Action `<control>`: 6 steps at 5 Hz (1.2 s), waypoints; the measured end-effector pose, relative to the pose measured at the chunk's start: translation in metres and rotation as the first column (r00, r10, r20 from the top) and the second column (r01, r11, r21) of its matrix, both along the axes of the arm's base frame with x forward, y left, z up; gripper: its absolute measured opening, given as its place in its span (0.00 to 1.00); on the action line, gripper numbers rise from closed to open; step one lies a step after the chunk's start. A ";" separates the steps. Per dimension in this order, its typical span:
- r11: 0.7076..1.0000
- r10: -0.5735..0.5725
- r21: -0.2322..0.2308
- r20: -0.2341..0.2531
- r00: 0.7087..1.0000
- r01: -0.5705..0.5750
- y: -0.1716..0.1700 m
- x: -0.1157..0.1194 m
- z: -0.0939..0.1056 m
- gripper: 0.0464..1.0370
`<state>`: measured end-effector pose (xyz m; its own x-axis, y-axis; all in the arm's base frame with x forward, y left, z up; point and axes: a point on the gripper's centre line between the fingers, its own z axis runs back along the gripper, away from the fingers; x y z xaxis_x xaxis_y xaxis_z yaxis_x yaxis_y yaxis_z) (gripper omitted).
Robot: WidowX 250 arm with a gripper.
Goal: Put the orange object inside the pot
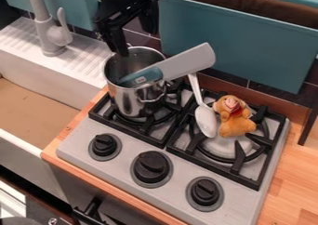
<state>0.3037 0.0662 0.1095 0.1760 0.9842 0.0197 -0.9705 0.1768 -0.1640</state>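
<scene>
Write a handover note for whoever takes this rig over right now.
Gripper: fingers apart, nothing seen between them; it hangs over the pot's rear rim.
Pot: upright on the left burner. A flat gray blade with a teal handle leans in it, handle end down, covering part of the opening.
Orange plush toy: on the right burner, beside the white spoon.
Done: nothing yet; the toy is outside the pot.
Left: grasp the toy, lift it, lower it into the pot, probably steering around the blade, and release.
</scene>
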 end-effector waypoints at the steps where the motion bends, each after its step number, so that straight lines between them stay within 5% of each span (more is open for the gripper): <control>1: 1.000 -0.002 -0.007 -0.031 1.000 0.001 -0.001 -0.003 -0.009 0.96; 3: 0.999 -0.015 -0.036 -0.047 0.999 0.014 0.012 -0.013 -0.013 0.96; 6: 0.969 -0.242 -0.079 -0.096 0.966 0.235 -0.007 -0.068 -0.003 0.96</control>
